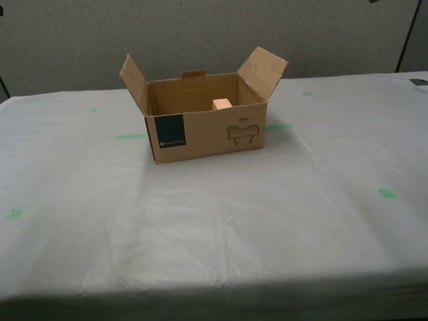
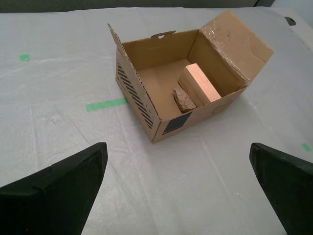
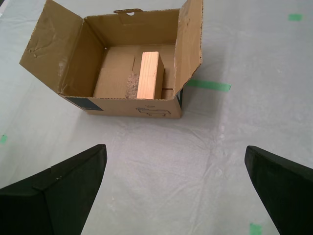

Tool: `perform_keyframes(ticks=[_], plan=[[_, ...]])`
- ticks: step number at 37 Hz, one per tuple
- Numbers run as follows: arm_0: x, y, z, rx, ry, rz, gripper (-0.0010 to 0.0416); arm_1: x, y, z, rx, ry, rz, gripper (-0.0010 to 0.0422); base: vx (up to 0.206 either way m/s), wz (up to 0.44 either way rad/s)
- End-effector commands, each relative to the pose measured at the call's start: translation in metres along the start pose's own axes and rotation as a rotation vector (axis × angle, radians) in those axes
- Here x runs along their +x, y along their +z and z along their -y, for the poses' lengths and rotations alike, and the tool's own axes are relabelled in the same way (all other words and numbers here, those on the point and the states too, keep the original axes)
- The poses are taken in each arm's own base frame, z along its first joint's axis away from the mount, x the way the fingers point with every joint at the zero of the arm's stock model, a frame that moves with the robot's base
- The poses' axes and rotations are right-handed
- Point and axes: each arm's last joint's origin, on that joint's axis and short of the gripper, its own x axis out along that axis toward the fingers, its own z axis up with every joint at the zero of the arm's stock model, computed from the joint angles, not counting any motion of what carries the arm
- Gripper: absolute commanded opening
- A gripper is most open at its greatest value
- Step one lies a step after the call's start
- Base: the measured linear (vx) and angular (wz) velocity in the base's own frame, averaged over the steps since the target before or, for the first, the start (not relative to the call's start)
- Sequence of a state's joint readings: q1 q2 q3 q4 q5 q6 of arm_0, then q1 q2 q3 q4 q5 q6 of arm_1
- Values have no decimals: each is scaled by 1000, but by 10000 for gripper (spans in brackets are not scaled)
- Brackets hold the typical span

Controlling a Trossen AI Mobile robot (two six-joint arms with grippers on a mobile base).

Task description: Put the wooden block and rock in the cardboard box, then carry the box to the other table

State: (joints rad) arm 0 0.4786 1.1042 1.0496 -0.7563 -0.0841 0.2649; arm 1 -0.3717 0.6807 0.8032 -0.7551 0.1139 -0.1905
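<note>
The cardboard box stands flaps up on the other table, a wrinkled pale sheet top, toward its far side in the exterior view. The wooden block shows just over the box's front wall. In the second wrist view the block lies inside the box with the rock touching it. The first wrist view shows the same box, block and rock. My first gripper and second gripper are both open, empty, and back from the box. Neither arm appears in the exterior view.
Green tape marks dot the sheet. A grey wall runs behind the table. A small dark object lies at the far edge on the exterior view's right. The table's near edge crosses the bottom.
</note>
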Motion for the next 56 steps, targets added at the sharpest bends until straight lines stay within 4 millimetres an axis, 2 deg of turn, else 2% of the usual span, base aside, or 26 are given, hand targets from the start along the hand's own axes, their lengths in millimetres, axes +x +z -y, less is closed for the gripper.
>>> perform_keyframes(ticks=[1, 56], plan=[[0, 0, 0, 0, -3, 2, 393, 0, 0, 0, 1, 1, 2, 398, 0, 0], [0, 0, 0, 0, -3, 2, 394, 0, 0, 0, 1, 1, 2, 398, 0, 0]])
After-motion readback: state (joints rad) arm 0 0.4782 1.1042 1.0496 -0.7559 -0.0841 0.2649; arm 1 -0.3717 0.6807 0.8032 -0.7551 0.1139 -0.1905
